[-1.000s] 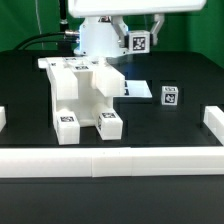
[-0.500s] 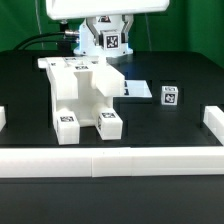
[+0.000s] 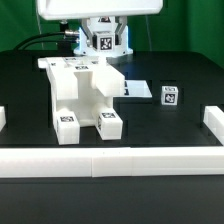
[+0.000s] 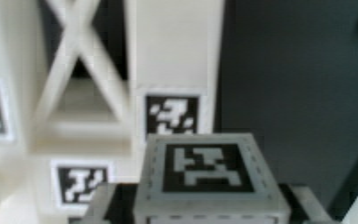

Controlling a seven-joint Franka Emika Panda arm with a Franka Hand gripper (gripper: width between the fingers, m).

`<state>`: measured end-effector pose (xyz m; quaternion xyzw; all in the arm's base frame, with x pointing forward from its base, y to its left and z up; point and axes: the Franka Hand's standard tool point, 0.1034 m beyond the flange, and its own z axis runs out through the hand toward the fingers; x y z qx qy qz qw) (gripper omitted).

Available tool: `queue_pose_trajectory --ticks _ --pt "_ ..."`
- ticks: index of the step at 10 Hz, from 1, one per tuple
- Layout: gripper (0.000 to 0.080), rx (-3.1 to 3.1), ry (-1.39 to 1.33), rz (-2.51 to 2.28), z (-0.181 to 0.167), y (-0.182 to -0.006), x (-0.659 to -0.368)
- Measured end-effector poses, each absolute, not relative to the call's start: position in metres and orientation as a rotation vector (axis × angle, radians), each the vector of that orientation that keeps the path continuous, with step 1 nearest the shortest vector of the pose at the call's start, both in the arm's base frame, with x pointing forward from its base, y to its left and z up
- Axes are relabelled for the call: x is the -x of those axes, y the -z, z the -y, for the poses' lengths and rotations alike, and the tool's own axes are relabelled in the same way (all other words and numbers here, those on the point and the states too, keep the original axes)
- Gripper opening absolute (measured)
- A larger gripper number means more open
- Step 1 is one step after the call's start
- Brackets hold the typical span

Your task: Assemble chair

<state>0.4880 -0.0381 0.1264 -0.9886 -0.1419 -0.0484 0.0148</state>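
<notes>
Gripper: We see the gripper (image 4: 201, 208) closed narrow on a tagged block (image 4: 202, 172). Its dark fingers (image 4: 108, 205) show at either flank of the block in the wrist view.
Why held so: The block hangs just above the back part of the chair with its tag facing the exterior camera. We judge the height to be clearance, so that the block can pass over the built part without knocking it.
Task's thing: The partly built chair (image 3: 82, 95) stands upright about mid-desk, a little toward the edge on the exterior view's left. Two tagged feet point to the front edge. We judge it steady enough on its own for one arm to add to it.
Beyond the block: The wrist view shows white chair bars with tags past the held block, blurred. We cannot tell which joint is meant.
Loose part: A small tagged cube (image 3: 170, 96) rests alone toward the edge on the exterior view's right, well apart from the chair. It is likely waiting for a later step.
Marker board: The marker board (image 3: 141, 91) lies flat just behind the chair, between it and the cube.
Containers: We see none. A low border wall (image 3: 110, 160) runs along the front edge with short stubs near both front corners, and no part touches it.
</notes>
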Motion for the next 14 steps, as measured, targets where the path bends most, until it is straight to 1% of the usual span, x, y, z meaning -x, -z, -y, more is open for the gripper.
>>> queue_pose_trajectory --ticks 1,4,7,14 --pt "0.0268 3.068 0.152 0.527 0.040 -0.124 -0.491" --pt "0.0268 3.072 0.146 0.510 0.040 -0.122 -0.491" --pt "0.0268 3.086 0.155 0.524 0.042 -0.122 -0.511" --pt "0.0268 3.103 0.202 0.518 0.042 -0.121 -0.516"
